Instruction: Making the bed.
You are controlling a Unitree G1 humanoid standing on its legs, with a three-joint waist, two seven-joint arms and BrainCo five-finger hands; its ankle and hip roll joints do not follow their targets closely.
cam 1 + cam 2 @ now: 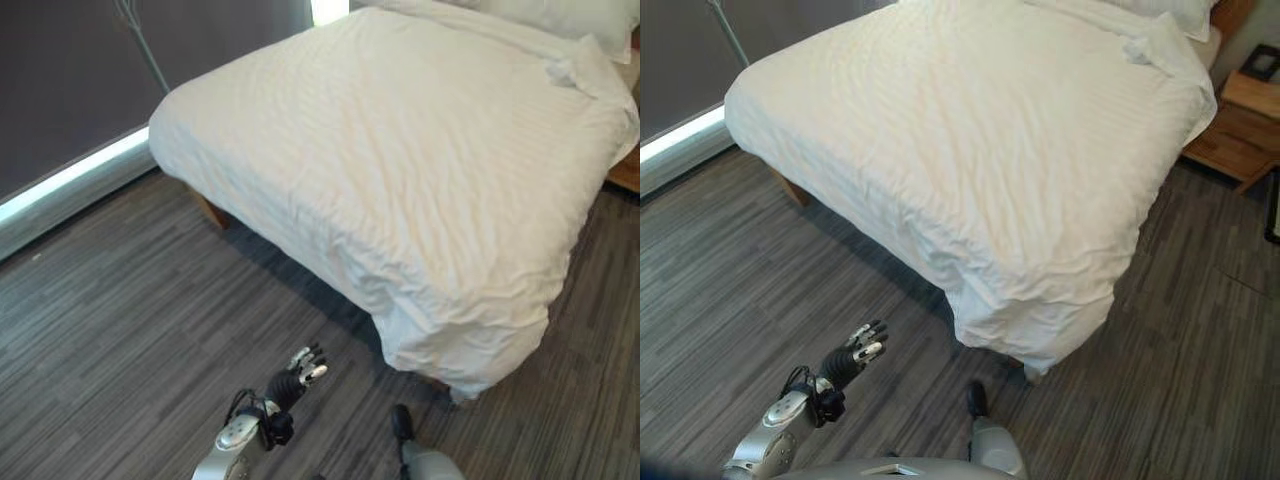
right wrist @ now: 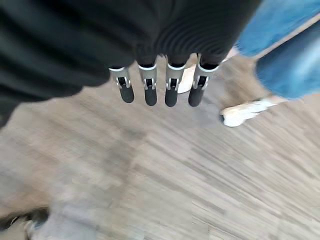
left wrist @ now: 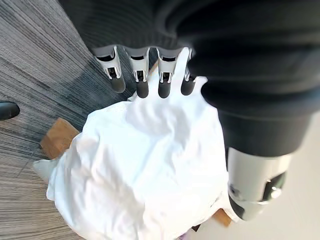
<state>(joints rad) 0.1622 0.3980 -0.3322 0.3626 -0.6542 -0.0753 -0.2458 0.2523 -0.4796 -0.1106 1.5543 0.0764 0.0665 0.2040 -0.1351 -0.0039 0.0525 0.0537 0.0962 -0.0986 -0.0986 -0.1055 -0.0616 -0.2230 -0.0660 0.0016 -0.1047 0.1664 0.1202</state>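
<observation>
Both hands hang with straight fingers, holding nothing: left hand at 6 o'clock, right hand over floor. We judge the duvet largely spread; corner rumpled, pillow edge untidy.

bedroom | bed w/ white duvet filling rm | wood nightstand sitting beside | pillow lying at head | striped floor
</observation>
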